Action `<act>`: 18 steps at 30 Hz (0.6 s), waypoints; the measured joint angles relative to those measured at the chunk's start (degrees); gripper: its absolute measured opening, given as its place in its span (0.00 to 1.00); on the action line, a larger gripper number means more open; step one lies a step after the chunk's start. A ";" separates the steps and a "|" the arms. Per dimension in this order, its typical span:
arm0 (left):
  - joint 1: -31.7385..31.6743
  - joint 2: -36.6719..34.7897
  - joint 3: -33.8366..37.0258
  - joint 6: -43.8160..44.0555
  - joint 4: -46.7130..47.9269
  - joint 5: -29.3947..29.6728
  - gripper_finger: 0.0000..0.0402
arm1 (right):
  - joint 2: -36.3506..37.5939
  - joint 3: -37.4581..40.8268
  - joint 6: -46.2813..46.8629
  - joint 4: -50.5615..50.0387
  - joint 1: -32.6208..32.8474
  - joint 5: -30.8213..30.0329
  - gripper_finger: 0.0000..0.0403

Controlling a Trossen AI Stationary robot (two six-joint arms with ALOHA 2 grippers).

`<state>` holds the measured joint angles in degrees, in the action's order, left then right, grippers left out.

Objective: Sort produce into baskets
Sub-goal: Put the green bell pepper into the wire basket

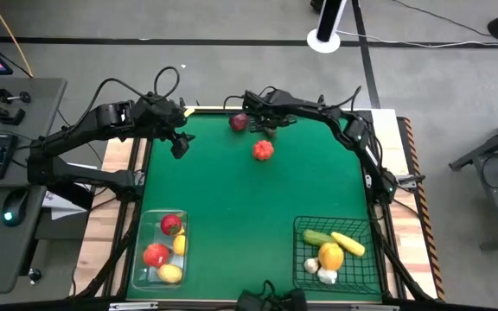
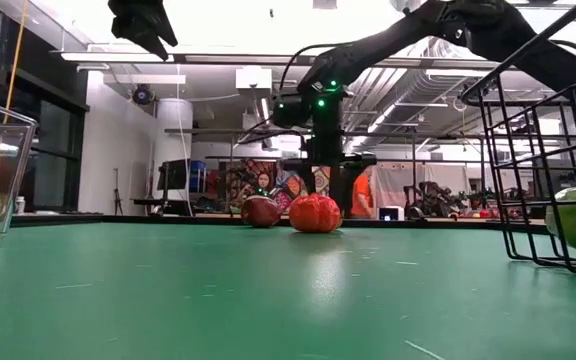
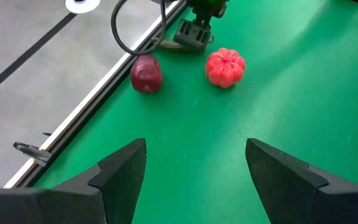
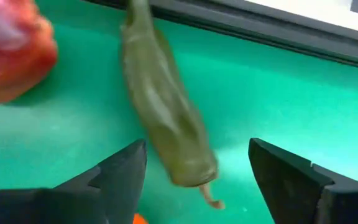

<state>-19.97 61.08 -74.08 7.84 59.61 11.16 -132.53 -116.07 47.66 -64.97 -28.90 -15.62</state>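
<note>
A dark red apple [image 1: 239,122] and an orange-red tomato [image 1: 264,150] rest on the green mat near the far edge; both also show in the left wrist view, the apple [image 3: 146,73] and the tomato [image 3: 225,67]. My right gripper [image 1: 265,130] hangs open just above the mat beyond the tomato. In its wrist view a blurred olive-green long vegetable [image 4: 163,112] lies on the mat ahead of the open fingers [image 4: 197,155], its stalk end nearest them, with the apple [image 4: 11,50] beside it. My left gripper [image 1: 178,143] is open, empty and raised at the far left.
A clear bin [image 1: 142,259] at the near left holds red apples and lemons. A black wire basket [image 1: 372,259] at the near right holds a cucumber, yellow produce and garlic. The mat's middle is bare. People and workshop gear show beyond the far edge [image 2: 268,185].
</note>
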 joint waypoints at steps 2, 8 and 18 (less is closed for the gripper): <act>0.00 0.00 0.00 0.00 0.02 -0.13 0.65 | 0.00 0.00 -0.10 -0.64 -0.28 0.85 0.66; -0.02 0.00 0.02 -1.32 -0.82 0.24 0.65 | -0.02 -6.73 -6.42 -0.65 1.24 1.23 0.65; -1.13 5.84 0.24 -4.17 -7.13 -1.64 0.65 | 12.76 -9.23 -17.56 -6.14 9.06 -5.68 0.65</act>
<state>-21.10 66.92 -73.84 3.67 52.49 9.52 -119.77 -125.30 30.11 -71.11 -19.84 -21.30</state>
